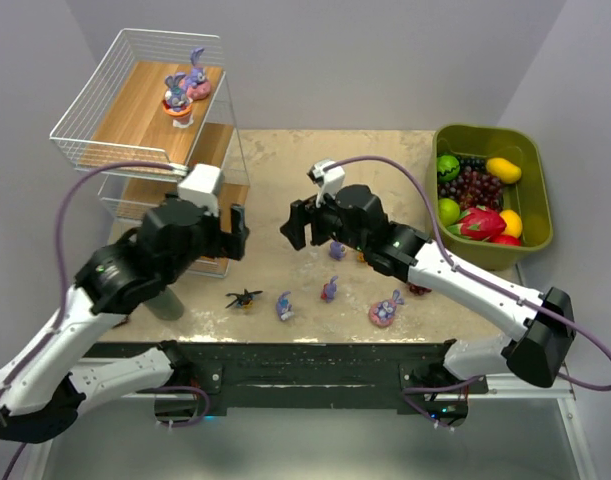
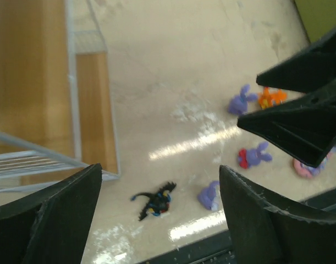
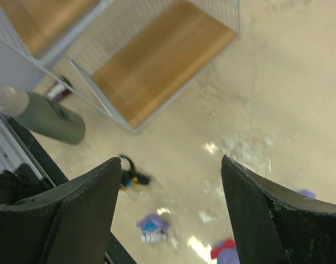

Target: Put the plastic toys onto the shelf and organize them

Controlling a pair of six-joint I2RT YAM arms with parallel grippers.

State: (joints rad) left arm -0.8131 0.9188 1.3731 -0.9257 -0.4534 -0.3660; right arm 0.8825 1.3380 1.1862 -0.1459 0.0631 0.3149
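The white wire shelf (image 1: 105, 110) with wooden boards stands at the far left. Its top tier holds two small figurines, both purple bunnies (image 1: 195, 70). Several toys lie on the table in front: a black insect (image 1: 244, 298), a purple figure (image 1: 284, 305), a purple-and-red one (image 1: 329, 290), a bunny on a pink base (image 1: 385, 308) and a purple one (image 1: 337, 249). My left gripper (image 1: 235, 232) is open and empty, above the insect (image 2: 155, 201). My right gripper (image 1: 295, 225) is open and empty, high over the table; the insect (image 3: 132, 177) and the purple figure (image 3: 152, 226) show below it.
An olive-green bin (image 1: 533, 238) at the far right holds colourful fruits and a grape bunch (image 1: 475, 185). A dark green cylinder (image 1: 165, 300) stands by the shelf's near corner, also in the right wrist view (image 3: 52, 122). The two grippers face each other closely.
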